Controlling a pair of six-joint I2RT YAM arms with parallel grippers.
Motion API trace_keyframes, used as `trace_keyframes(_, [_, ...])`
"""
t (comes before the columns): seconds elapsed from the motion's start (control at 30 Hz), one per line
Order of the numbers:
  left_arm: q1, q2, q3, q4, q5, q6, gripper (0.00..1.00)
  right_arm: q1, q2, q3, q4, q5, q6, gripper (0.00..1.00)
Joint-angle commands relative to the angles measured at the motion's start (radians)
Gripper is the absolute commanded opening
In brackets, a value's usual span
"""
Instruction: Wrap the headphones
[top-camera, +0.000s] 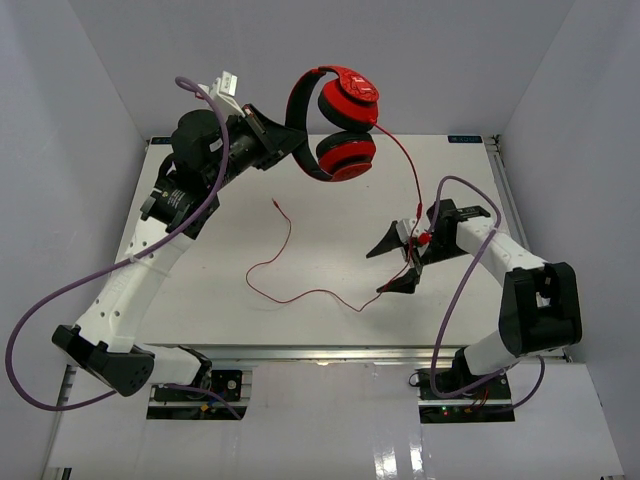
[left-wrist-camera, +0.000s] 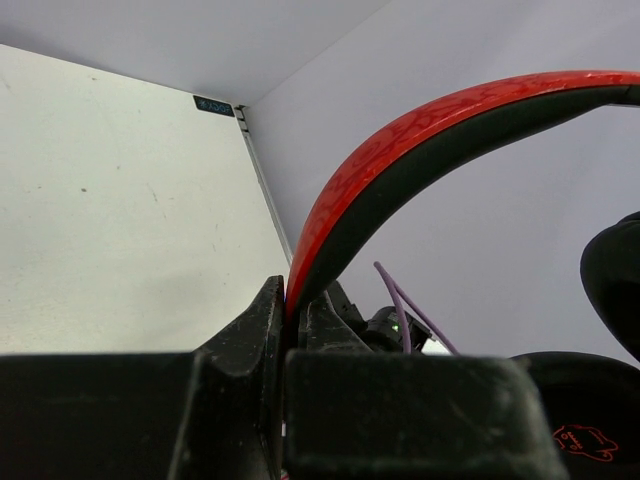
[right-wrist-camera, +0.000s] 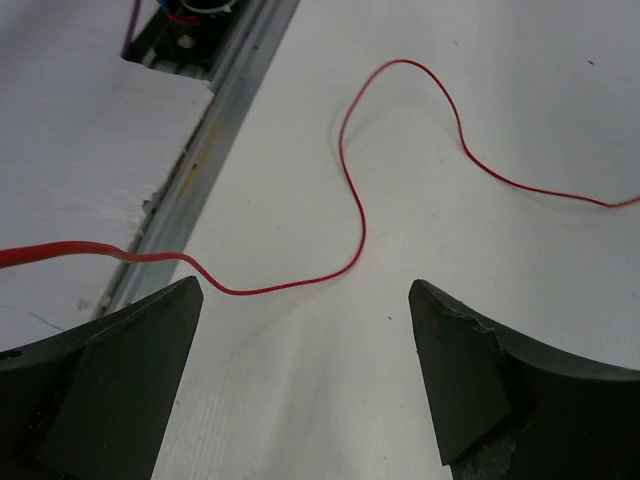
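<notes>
The red headphones (top-camera: 338, 118) hang in the air above the table's far edge, ear cups stacked one over the other. My left gripper (top-camera: 283, 140) is shut on their headband (left-wrist-camera: 420, 130), which rises from between the fingers (left-wrist-camera: 290, 300); an ear cup (left-wrist-camera: 585, 435) shows at the lower right. The thin red cord (top-camera: 290, 295) drops from the cups, passes my right gripper (top-camera: 393, 266) and snakes leftward across the table. My right gripper (right-wrist-camera: 305, 287) stands wide open well above the table. The cord (right-wrist-camera: 352, 190) lies just past its fingertips, with nothing gripped.
The white table (top-camera: 220, 250) has a metal rail (right-wrist-camera: 200, 150) along its near edge. Thick purple cables (top-camera: 60, 300) loop beside the left arm, and one arcs over the right arm (top-camera: 455, 270). Grey walls enclose three sides.
</notes>
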Motion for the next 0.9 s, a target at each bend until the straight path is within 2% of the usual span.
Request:
trace_keyframes(0.0, [-0.003,-0.033,0.06,0.04,0.0,-0.009,0.0,0.074,-0.019,-0.01,-0.334,-0.142,-0.332,0.9])
trace_keyframes(0.13, [-0.003,-0.028,0.078,0.036,-0.004,0.001,0.0,0.077,0.015,0.055,-0.322,-0.134,-0.255,0.9])
trace_keyframes(0.23, [-0.003,-0.027,0.094,0.027,-0.014,0.013,0.0,0.003,0.038,0.106,-0.258,-0.127,-0.126,0.9])
trace_keyframes(0.4, [-0.003,-0.034,0.11,0.015,-0.031,0.031,0.0,-0.067,-0.014,0.064,-0.172,-0.084,-0.046,0.9])
trace_keyframes(0.47, [-0.003,-0.032,0.119,0.015,-0.036,0.035,0.0,-0.07,-0.061,0.03,-0.025,-0.053,0.057,0.9])
trace_keyframes(0.5, [-0.003,-0.031,0.125,0.014,-0.037,0.039,0.0,-0.07,-0.105,-0.005,0.039,-0.028,0.178,0.9])
trace_keyframes(0.53, [-0.003,-0.028,0.131,0.012,-0.037,0.039,0.0,-0.07,-0.132,-0.027,0.178,-0.008,0.237,0.9])
trace_keyframes(0.6, [-0.003,-0.023,0.142,0.005,-0.039,0.042,0.0,-0.066,-0.25,-0.127,0.379,0.097,0.468,0.9])
trace_keyframes(0.67, [-0.003,-0.02,0.161,-0.007,-0.043,0.048,0.0,-0.066,-0.319,-0.177,0.476,0.172,0.504,0.9])
trace_keyframes(0.73, [-0.003,-0.019,0.178,-0.018,-0.054,0.061,0.0,-0.066,-0.388,-0.234,0.473,0.198,0.492,0.9])
trace_keyframes(0.8, [-0.003,-0.013,0.196,-0.027,-0.066,0.075,0.0,-0.066,-0.42,-0.261,0.376,0.189,0.436,0.9])
trace_keyframes(0.87, [-0.003,-0.007,0.204,-0.029,-0.073,0.078,0.0,-0.066,-0.43,-0.279,0.353,0.16,0.447,0.9])
